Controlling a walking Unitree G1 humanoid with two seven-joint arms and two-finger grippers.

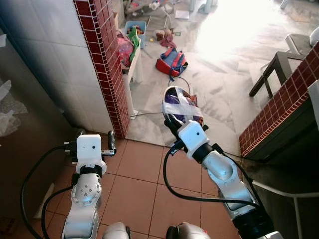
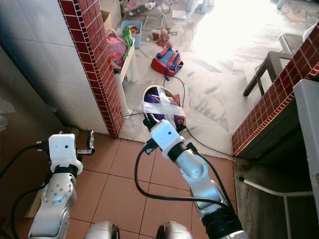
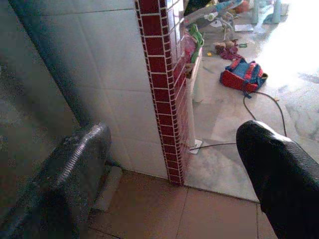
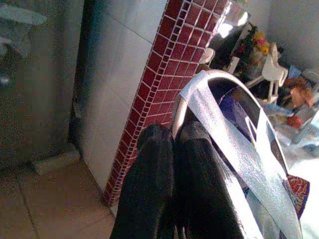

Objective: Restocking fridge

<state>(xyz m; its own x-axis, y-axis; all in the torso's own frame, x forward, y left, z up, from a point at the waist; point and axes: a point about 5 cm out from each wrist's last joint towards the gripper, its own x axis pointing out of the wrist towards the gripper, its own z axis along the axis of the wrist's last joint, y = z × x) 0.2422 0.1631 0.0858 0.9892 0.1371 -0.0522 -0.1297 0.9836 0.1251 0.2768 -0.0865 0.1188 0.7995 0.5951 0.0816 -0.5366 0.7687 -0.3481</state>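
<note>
My right gripper (image 1: 171,121) is held up in front of me, shut on the rim of a clear, silvery plastic pack (image 1: 180,105) with purple and red wrappers inside. In the right wrist view the two black fingers (image 4: 154,174) press together on the pack's edge (image 4: 234,134). My left gripper (image 1: 93,142) hangs lower on the left, open and empty, near the foot of the red-tiled wall corner (image 1: 107,64). Its fingers (image 3: 279,169) stand wide apart in the left wrist view. A dark grey flat surface (image 1: 20,109) stands at my far left.
White tiled wall meets the red tile edge ahead on the left. Beyond it lie a red and blue backpack (image 1: 171,60), a floor cable (image 1: 149,113), and a small white table (image 1: 133,62) with toys. A red-tiled wall edge stands on the right. Terracotta floor tiles (image 1: 144,184) lie underfoot.
</note>
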